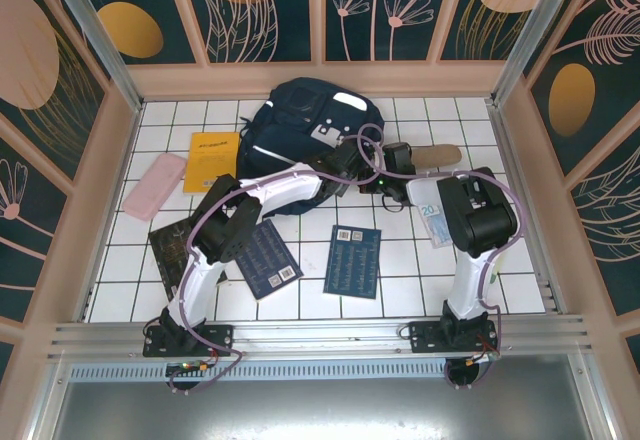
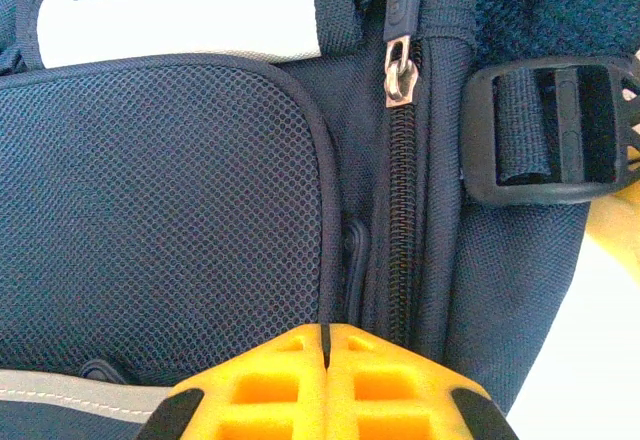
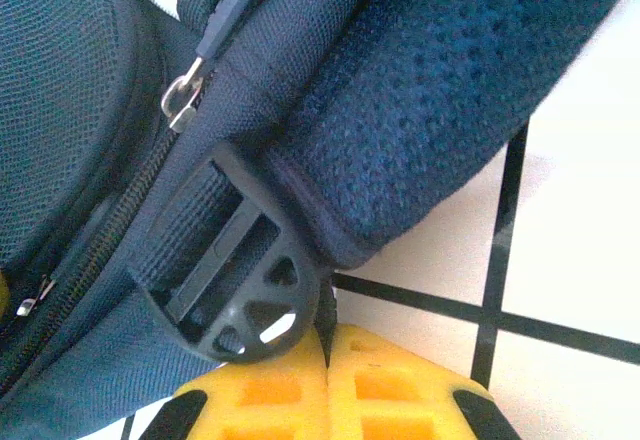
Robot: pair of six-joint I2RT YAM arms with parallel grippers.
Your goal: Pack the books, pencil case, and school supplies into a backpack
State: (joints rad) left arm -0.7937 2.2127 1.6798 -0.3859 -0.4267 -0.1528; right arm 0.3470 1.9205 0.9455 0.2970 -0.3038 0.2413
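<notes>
The navy backpack (image 1: 300, 120) lies at the back middle of the tiled table. My left gripper (image 1: 347, 160) (image 2: 324, 332) is shut, its yellow tips pressed on the backpack's fabric (image 2: 160, 210) just left of a closed zipper (image 2: 402, 220). My right gripper (image 1: 378, 176) (image 3: 327, 335) is shut on a thin dark strap (image 3: 325, 305) below a black buckle (image 3: 225, 270) at the backpack's padded shoulder strap (image 3: 420, 110). On the table lie a yellow book (image 1: 212, 160), a blackish book (image 1: 172, 248), two navy books (image 1: 268, 258) (image 1: 352, 260), a pink case (image 1: 153, 185), a tan pouch (image 1: 432, 154) and a small green item (image 1: 432, 222).
Raised walls (image 1: 118, 150) close the table on three sides, and a metal rail (image 1: 320, 335) runs along the near edge. Both arms reach in over the middle, and their cables loop above the backpack's right side.
</notes>
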